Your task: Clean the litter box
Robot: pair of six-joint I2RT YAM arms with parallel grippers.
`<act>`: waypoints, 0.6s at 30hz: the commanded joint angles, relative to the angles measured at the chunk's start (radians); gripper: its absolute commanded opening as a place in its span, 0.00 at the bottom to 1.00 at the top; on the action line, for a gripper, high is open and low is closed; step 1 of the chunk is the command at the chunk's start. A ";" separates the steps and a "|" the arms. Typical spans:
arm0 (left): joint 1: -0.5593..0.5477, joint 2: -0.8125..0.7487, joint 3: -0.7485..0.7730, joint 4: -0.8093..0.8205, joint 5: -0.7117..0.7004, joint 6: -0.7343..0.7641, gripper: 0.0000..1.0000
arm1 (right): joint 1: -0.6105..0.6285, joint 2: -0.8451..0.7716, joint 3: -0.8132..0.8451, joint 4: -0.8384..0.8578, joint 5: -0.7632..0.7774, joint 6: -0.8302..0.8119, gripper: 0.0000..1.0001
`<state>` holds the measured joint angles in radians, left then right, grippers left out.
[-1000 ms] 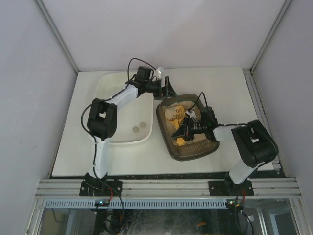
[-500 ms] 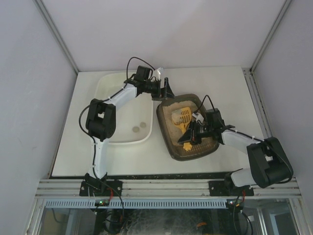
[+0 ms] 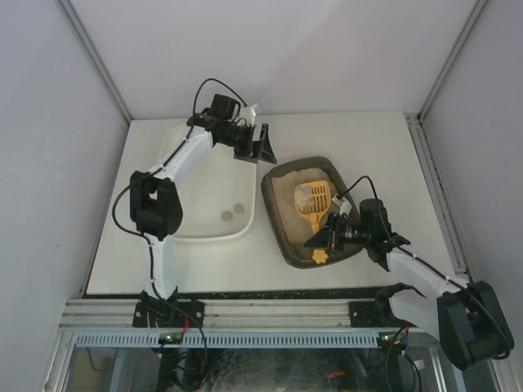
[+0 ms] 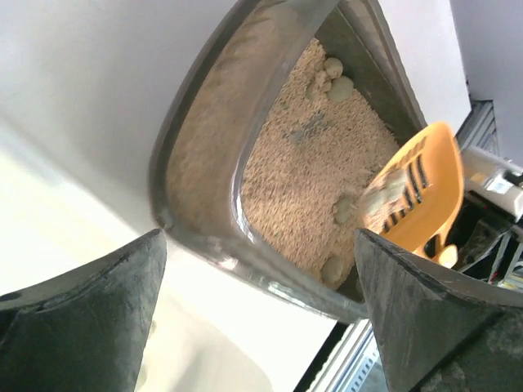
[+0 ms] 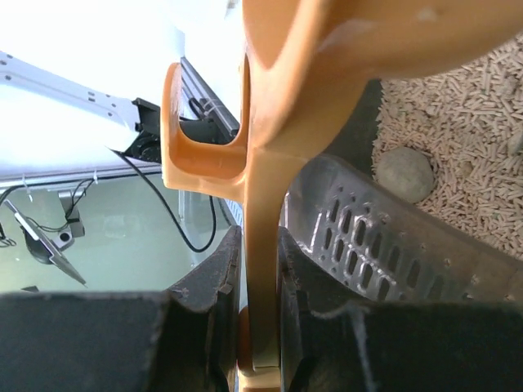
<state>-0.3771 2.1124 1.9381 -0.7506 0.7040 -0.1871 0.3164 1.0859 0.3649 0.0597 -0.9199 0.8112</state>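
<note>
The litter box [image 3: 286,242], a dark grey-brown tray of beige pellet litter, sits on the white desk [image 3: 376,147] at 3 o'clock of the cream-white tub [image 3: 204,184], the two just beside each other. The right claw [image 3: 327,237] is clamped narrowly on the handle of an orange scoop [image 3: 315,200]. Its wrist view shows both fingers pressed flat against the handle [image 5: 263,204]. The scoop's slotted head lies toward the tray's 12 o'clock end with pale litter on it [image 4: 417,192], and the handle runs back toward 6 o'clock. The left claw [image 3: 263,147] is spread wide at about 11 o'clock of the tray, above its far corner. Several rounded clumps [image 4: 335,77] rest in the litter, and two small clumps [image 3: 232,212] lie in the tub.
</note>
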 commanded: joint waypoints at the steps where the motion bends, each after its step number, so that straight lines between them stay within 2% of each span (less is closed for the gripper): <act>1: 0.058 -0.182 -0.005 -0.161 -0.054 0.142 1.00 | -0.008 -0.149 -0.061 0.217 0.029 0.064 0.00; 4: 0.088 -0.252 -0.051 -0.272 -0.082 0.205 1.00 | 0.005 -0.216 -0.091 0.266 0.060 0.080 0.00; 8: 0.132 -0.398 -0.191 -0.352 -0.106 0.289 1.00 | -0.009 -0.244 -0.100 0.289 0.041 0.087 0.00; 10: 0.146 -0.480 -0.268 -0.354 -0.157 0.320 1.00 | -0.026 -0.231 -0.117 0.332 0.053 0.125 0.00; 14: 0.150 -0.620 -0.398 -0.356 -0.284 0.367 1.00 | 0.063 -0.143 -0.053 0.270 0.054 0.081 0.00; 18: 0.150 -0.749 -0.523 -0.323 -0.364 0.370 1.00 | -0.030 -0.119 -0.169 0.491 0.060 0.236 0.00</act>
<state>-0.2287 1.4906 1.5093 -1.0882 0.4530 0.1287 0.3508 0.9577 0.2611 0.3260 -0.8753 0.9352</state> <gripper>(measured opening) 0.997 0.165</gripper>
